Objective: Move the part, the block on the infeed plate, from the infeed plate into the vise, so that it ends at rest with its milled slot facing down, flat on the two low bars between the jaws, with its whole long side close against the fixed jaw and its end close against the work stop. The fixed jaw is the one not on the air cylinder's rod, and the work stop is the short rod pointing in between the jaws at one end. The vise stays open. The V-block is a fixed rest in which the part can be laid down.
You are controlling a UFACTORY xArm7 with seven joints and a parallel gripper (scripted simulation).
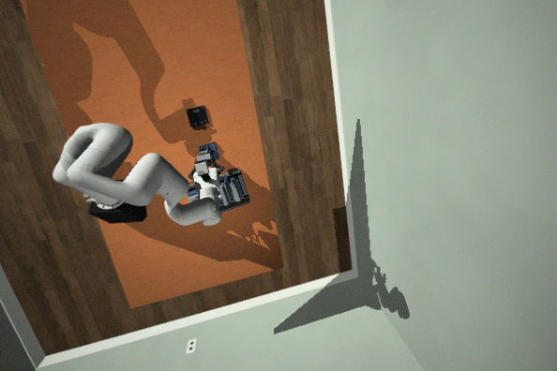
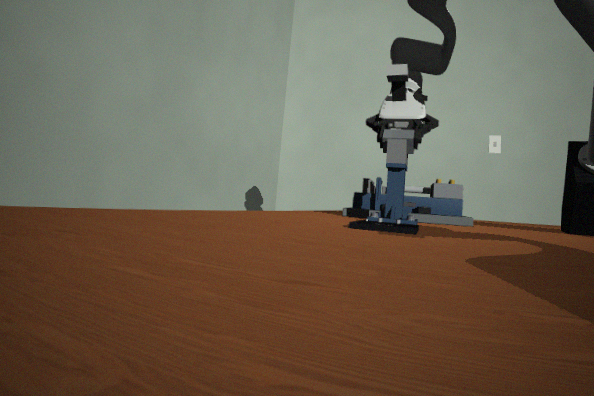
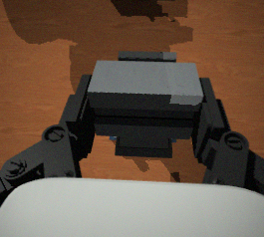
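Grey part (image 3: 144, 84) in the claw (image 3: 145, 117), just above the V-block (image 2: 396, 190).

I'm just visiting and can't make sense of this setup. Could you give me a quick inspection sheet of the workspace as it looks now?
Surface: orange mat on wood floor.
Job's things: grey part held in the air above the blue V-block; vise beside it; dark infeed plate carries no part.
Clutter: nothing seen.
Grippers: gripper shut on the part, pointing down.
Cables: nothing seen.
Surroundings: pale green walls, wall outlet, black arm base.
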